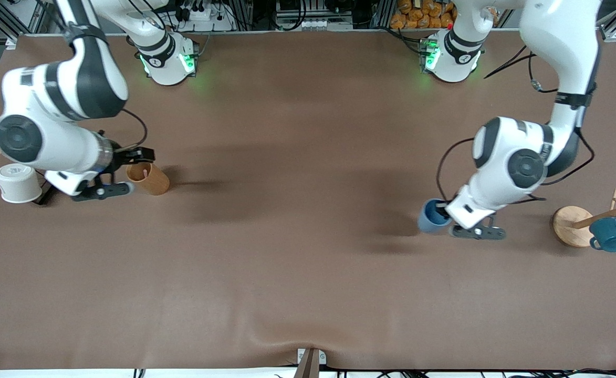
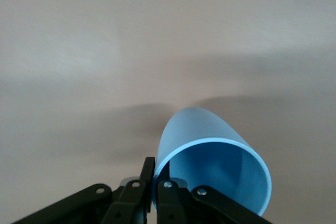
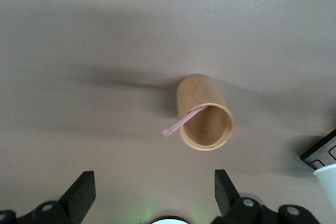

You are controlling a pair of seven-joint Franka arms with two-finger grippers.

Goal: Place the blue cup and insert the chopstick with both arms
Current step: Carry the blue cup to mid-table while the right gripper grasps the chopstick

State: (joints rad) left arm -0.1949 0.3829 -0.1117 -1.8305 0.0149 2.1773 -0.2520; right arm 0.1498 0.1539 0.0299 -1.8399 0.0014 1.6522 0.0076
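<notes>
Blue cup (image 2: 210, 145), smooth and tapered, pinched at its rim by left fingers (image 2: 164, 195); right fingers (image 3: 84, 192) wide.

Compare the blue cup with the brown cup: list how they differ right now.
The blue cup is light blue and pinched at its rim by the shut left gripper; the brown cup is tan and ungripped, under the open right gripper. The brown cup holds the pink chopstick; the blue cup is empty. Both lack handles.
</notes>
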